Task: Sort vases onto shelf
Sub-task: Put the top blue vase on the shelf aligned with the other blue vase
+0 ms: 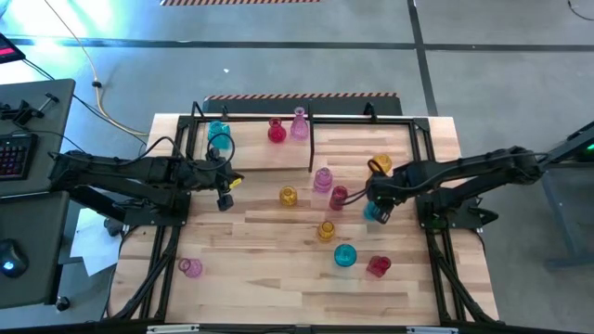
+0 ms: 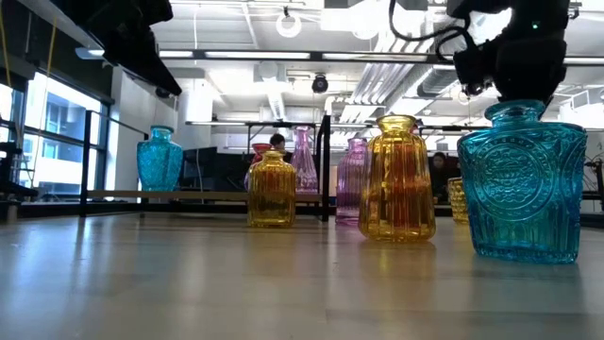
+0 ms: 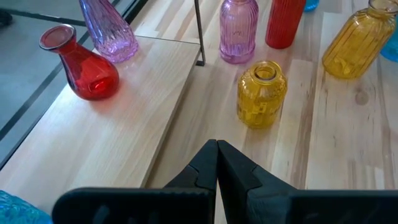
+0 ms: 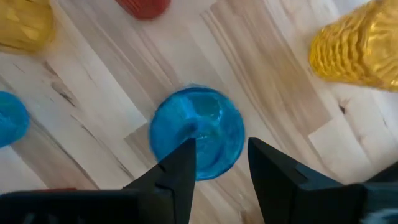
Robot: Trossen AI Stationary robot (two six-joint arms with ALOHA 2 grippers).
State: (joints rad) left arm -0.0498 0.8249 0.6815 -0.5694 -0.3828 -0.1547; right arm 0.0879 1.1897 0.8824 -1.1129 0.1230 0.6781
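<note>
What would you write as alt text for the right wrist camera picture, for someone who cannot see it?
Seen from straight above, the right gripper hangs open over a blue vase standing on the wooden table, one dark finger lying across the vase's edge. A yellow vase sits at one edge of the picture, and parts of a red, another yellow and another blue vase show at other edges.

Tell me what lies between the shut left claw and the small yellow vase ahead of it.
Only bare tabletop: in the left wrist view, nothing sits between the left claw and the yellow vase.
</note>
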